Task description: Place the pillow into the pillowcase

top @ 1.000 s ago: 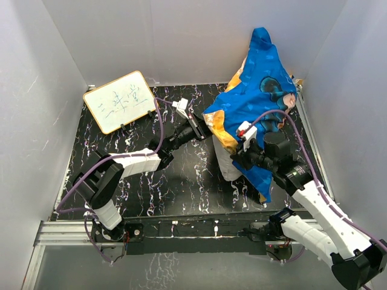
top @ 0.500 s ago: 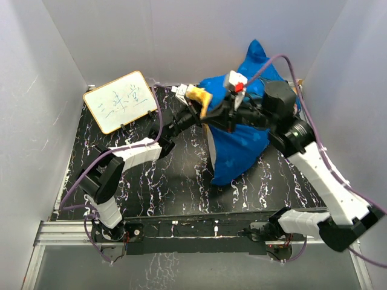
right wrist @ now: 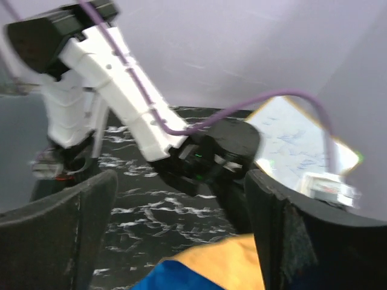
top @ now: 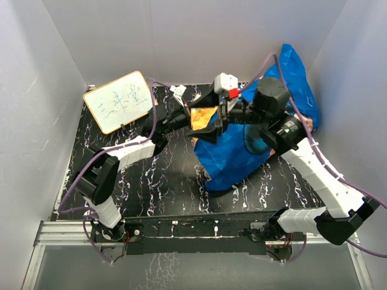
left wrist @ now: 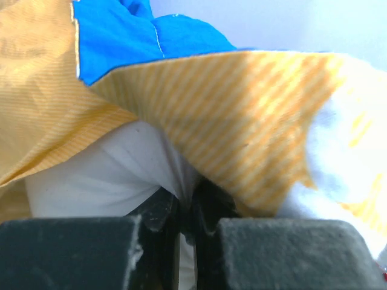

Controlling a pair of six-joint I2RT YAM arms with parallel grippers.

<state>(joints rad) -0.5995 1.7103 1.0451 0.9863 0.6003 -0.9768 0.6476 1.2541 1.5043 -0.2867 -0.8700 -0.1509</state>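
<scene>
The pillowcase, blue with a cartoon print, lies bunched at the table's right, with one end propped against the right wall. Its orange-yellow face shows at the left end. In the left wrist view, plain white pillow cloth funnels into my left gripper, which is shut on it. The yellow striped pillowcase cloth drapes over it. The pillow is otherwise hidden. My right gripper hovers open just above the yellow-and-blue pillowcase edge, holding nothing. In the top view it faces the left gripper.
A framed whiteboard with writing leans at the back left, also seen from the right wrist. The black marbled table is boxed by pale walls. A metal rail runs along the near edge.
My right gripper swung the pillowcase up and over toward the left, then opened and let it go. The case now sags lower over the pillow. My left gripper stays shut.
</scene>
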